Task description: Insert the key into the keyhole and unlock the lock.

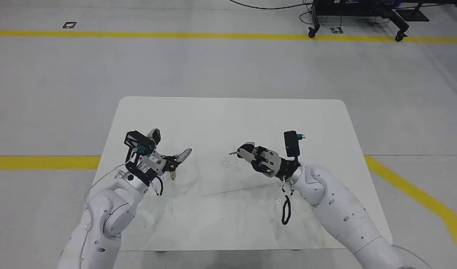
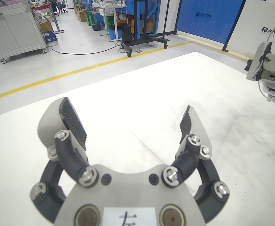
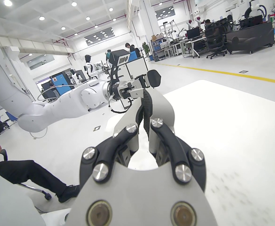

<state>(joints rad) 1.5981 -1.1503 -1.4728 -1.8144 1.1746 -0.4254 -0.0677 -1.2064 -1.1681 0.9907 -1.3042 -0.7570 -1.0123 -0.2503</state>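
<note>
If you start at the left of the top view, the left gripper [image 1: 171, 143] sits over the left-centre part of the white table [image 1: 214, 112]. Its claw is spread wide and there's nothing in it. In its own wrist view you can see the ribbed pads [image 2: 72, 121] well apart with just bare tabletop between them.

Moving to the middle of the frame, there's a gap of table, then the right gripper [image 1: 243, 151] just right of centre, pointing back toward the left one. Its fingers are pressed together. A thin little sliver pokes out of the tip toward the left, and that looks like the key [image 1: 233, 153], pinched there above the table. It's honestly too small to make out more than that.

Further right, a black cable loop [image 1: 286, 212] hangs off the right arm. A yellow floor line [image 1: 214, 34] runs across the top of the frame, and a black wheeled stand [image 1: 357, 8] is in the upper right corner.
</note>
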